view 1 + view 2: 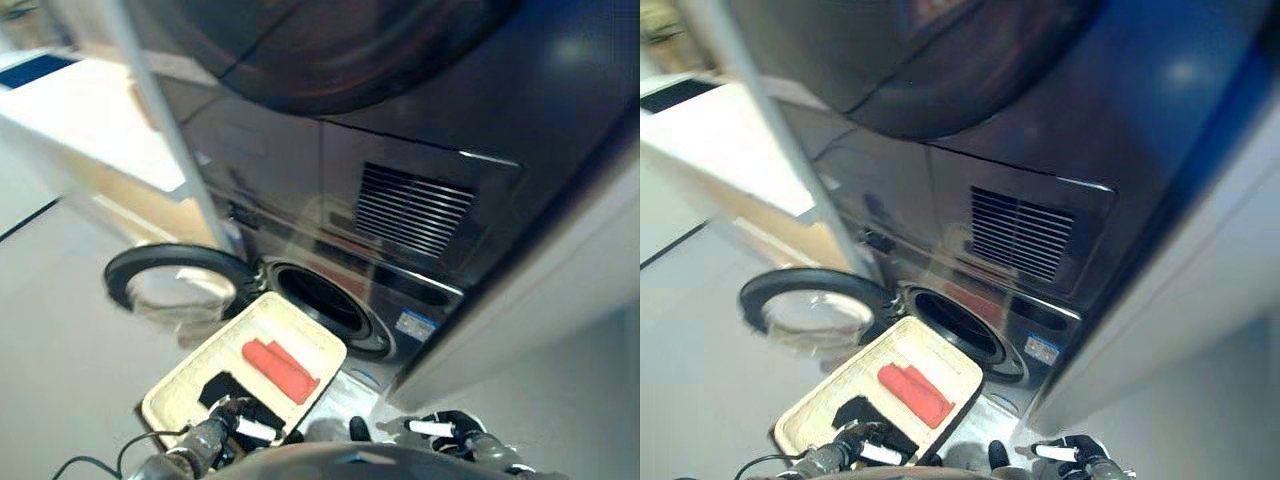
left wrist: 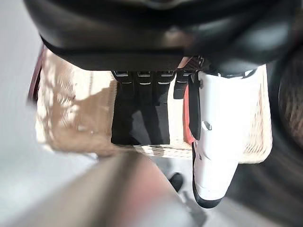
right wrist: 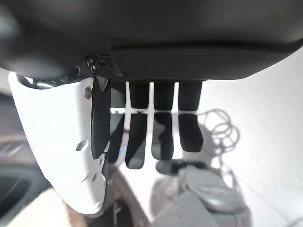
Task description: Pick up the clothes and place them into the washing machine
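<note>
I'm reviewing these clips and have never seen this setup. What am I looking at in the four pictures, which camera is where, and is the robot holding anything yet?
A two-armed walking robot stands before a dark washing machine, whose round door is swung open on the robot's left of the drum opening. The two wide pictures come from cameras on its head, looking down. On the floor by the opening sits a pale basket holding a red cloth and a black cloth. The two close pictures come from wrist cameras: the left hand hangs over the basket with straight fingers, and the right hand hangs open over bare floor. Neither holds anything.
</note>
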### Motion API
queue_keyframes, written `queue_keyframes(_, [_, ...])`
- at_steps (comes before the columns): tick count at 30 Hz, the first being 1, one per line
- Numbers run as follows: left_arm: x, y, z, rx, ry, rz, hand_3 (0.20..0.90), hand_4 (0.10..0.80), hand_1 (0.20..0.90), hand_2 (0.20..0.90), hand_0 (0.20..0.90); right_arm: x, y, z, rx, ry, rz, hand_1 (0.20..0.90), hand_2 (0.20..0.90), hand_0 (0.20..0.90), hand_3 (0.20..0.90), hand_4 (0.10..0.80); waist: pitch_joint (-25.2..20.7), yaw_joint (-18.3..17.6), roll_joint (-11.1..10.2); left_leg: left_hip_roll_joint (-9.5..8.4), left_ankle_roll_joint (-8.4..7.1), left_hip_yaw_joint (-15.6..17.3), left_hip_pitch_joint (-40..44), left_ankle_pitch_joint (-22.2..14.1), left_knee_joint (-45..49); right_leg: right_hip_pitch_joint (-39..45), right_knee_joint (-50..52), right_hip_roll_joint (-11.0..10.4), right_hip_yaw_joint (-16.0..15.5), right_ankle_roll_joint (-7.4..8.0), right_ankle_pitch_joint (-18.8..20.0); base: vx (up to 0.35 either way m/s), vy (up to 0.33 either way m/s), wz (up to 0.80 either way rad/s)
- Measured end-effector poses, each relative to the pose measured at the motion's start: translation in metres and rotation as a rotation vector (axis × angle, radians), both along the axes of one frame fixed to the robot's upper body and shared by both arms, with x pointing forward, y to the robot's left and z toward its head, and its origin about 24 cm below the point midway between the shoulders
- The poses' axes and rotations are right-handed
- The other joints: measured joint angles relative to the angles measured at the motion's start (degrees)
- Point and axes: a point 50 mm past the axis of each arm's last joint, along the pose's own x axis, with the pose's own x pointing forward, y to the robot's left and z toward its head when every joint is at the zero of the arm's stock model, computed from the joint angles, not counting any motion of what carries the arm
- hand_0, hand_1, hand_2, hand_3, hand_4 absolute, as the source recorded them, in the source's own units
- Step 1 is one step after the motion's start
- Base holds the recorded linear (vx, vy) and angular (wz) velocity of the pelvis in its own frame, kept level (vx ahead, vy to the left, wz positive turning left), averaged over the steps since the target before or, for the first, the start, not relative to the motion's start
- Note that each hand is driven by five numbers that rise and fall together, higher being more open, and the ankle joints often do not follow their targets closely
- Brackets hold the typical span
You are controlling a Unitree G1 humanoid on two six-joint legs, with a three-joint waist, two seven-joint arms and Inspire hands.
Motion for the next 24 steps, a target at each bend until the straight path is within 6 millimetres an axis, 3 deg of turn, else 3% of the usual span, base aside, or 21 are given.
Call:
queue_keyframes(1, [0.005,0.002,0.002,0.007,-0.017,-0.001,0.900,0.800,0.900,0.900,0.900,0.000,0.003,-0.001,0.003,0.009,0.004,0.900,0.900,0.900,0.900,0.800,0.6,1.4,0.3,0.27,0.32,2.9,-0.1,-0.2,-0.1,-2.4,3.4,-2.0,-7.4,-0.85,-1.7,-0.173,0.163,-1.18])
queue_keyframes(2, [0.008,0.004,0.003,0.011,-0.024,0.011,0.900,0.800,0.900,0.900,0.900,0.000,0.002,-0.001,0.006,0.002,-0.020,0.900,0.900,0.900,0.900,0.800,1.4,1.6,1.0,0.59,0.62,4.3,-0.6,-0.6,0.5,-3.4,7.1,-3.9,-13.1,-0.09,-3.1,-0.117,0.110,-1.08])
queue_keyframes(3, [0.010,0.008,0.004,0.018,-0.029,0.019,0.900,0.800,0.900,0.900,0.900,0.000,-0.001,0.000,0.001,0.000,-0.021,0.900,0.900,0.900,0.900,0.800,1.7,1.6,1.4,1.06,0.69,5.4,-0.7,-0.8,0.7,-3.0,11.1,-4.5,-17.1,1.39,-5.5,-0.009,0.043,-0.77])
queue_keyframes(5, [0.007,0.022,0.006,0.052,-0.021,0.016,0.900,0.800,0.900,0.900,0.900,0.000,-0.001,0.000,-0.006,0.013,-0.001,0.900,0.900,0.900,0.900,0.800,1.1,2.9,0.6,1.60,-0.34,7.8,-0.2,-1.6,-0.2,-0.5,11.0,-4.7,-18.6,2.61,-7.4,0.082,-0.029,-0.79])
queue_keyframes(8, [-0.006,0.031,0.004,0.081,0.019,0.000,0.900,0.800,0.900,0.900,0.900,0.004,-0.008,0.003,-0.022,0.005,0.003,0.900,0.900,0.900,0.900,0.800,0.9,3.3,0.8,2.57,-1.94,7.0,-0.2,-1.3,-0.2,3.4,2.8,-2.7,-18.6,1.58,-4.9,0.094,-0.034,-0.40])
queue_keyframes(10, [-0.008,0.030,0.004,0.092,0.023,-0.044,0.900,0.800,0.900,0.900,0.900,-0.007,-0.017,0.004,-0.045,0.030,-0.003,0.900,0.900,0.900,0.900,0.800,0.0,3.3,1.2,3.24,-2.46,6.6,-0.3,-1.1,0.0,4.2,1.3,-1.8,-18.9,0.95,-4.3,0.073,-0.002,0.07])
queue_keyframes(15, [0.011,0.039,0.014,0.231,-0.034,-0.501,0.900,0.800,0.900,0.900,0.900,-0.019,-0.043,0.014,-0.114,0.030,0.006,0.900,0.900,0.900,0.900,0.800,-0.6,2.8,1.5,3.89,-2.90,5.4,-1.2,-0.6,0.3,4.1,1.4,-1.0,-19.9,0.32,-4.7,0.056,-0.009,0.12])
queue_keyframes(16, [0.012,0.052,0.019,0.288,-0.034,-0.620,0.900,0.800,0.900,0.900,0.900,-0.018,-0.046,0.017,-0.120,0.006,0.017,0.900,0.900,0.900,0.900,0.800,-0.8,2.5,1.1,4.07,-3.08,5.1,-1.3,-0.6,0.1,4.0,1.3,-0.8,-20.2,0.11,-4.8,0.021,-0.014,0.08])
queue_keyframes(21, [0.017,0.103,0.041,0.495,-0.016,-0.853,0.900,0.800,0.900,0.900,0.900,-0.024,-0.045,0.018,-0.123,-0.007,0.062,0.900,0.900,0.900,0.900,0.800,-1.1,1.7,-0.6,4.48,-3.57,4.2,-2.4,-0.5,0.0,3.6,1.3,-0.4,-20.6,-0.60,-5.0,-0.066,-0.018,0.09])
queue_keyframes(24, [0.035,0.123,0.060,0.598,-0.057,-0.925,0.900,0.800,0.900,0.900,0.900,-0.011,-0.040,0.021,-0.113,-0.067,0.088,0.900,0.900,0.900,0.900,0.800,0.0,1.6,-1.9,4.56,-3.72,3.3,-6.5,0.0,1.5,-0.3,3.1,-0.2,-21.2,-1.00,-5.1,-0.347,-0.033,0.18])
